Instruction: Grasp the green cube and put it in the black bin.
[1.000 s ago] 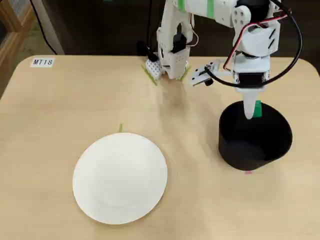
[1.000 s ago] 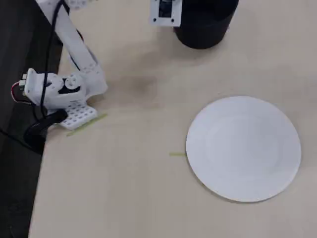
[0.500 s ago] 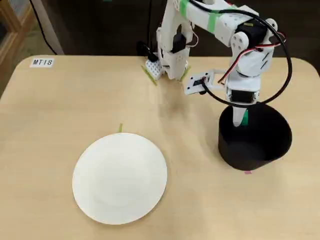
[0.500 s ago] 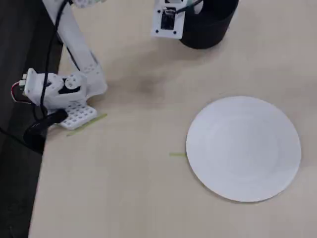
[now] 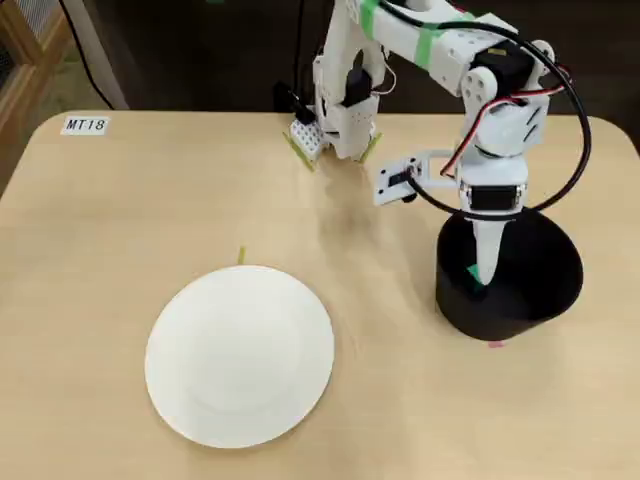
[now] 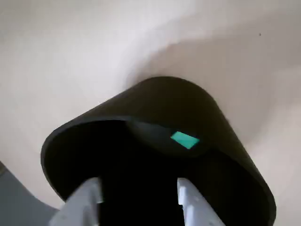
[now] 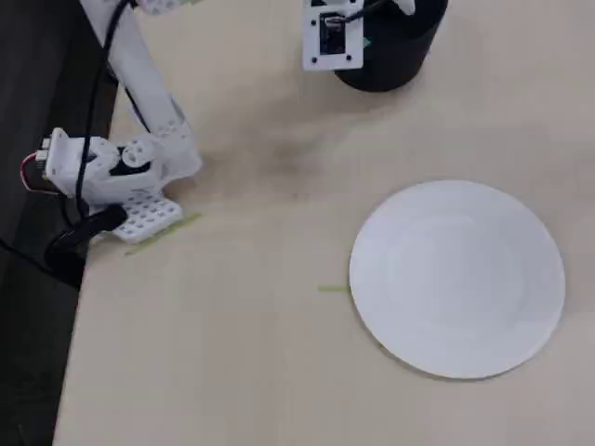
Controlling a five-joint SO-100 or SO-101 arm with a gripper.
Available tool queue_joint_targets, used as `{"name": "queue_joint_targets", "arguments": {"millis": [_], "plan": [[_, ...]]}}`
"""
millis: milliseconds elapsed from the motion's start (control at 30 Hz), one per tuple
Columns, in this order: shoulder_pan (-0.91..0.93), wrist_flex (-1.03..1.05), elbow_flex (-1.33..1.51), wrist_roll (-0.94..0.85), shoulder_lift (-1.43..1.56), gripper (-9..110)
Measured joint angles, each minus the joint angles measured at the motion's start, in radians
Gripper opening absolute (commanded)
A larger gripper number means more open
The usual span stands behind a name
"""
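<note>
The green cube (image 6: 184,140) is seen as a small bright-green block with a flat top face, lying inside the black bin (image 6: 225,136) near its inner wall. In the wrist view its top face looks slightly longer from left to right and is a little tilted. The gripper (image 6: 139,200) is held over the bin mouth with its fingers (image 6: 188,197) spread apart, and nothing is held between them. A white plate (image 5: 240,355) is placed well apart on the table (image 5: 100,250), and nothing is found between it and the bin.
</note>
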Motion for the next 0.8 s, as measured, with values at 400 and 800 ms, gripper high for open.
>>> {"name": "queue_joint_targets", "arguments": {"millis": [400, 800], "plan": [[0.391, 0.143, -0.104, -0.499, 0.041, 0], [0.689, 0.101, 0.199, -0.729, 0.558, 0]]}}
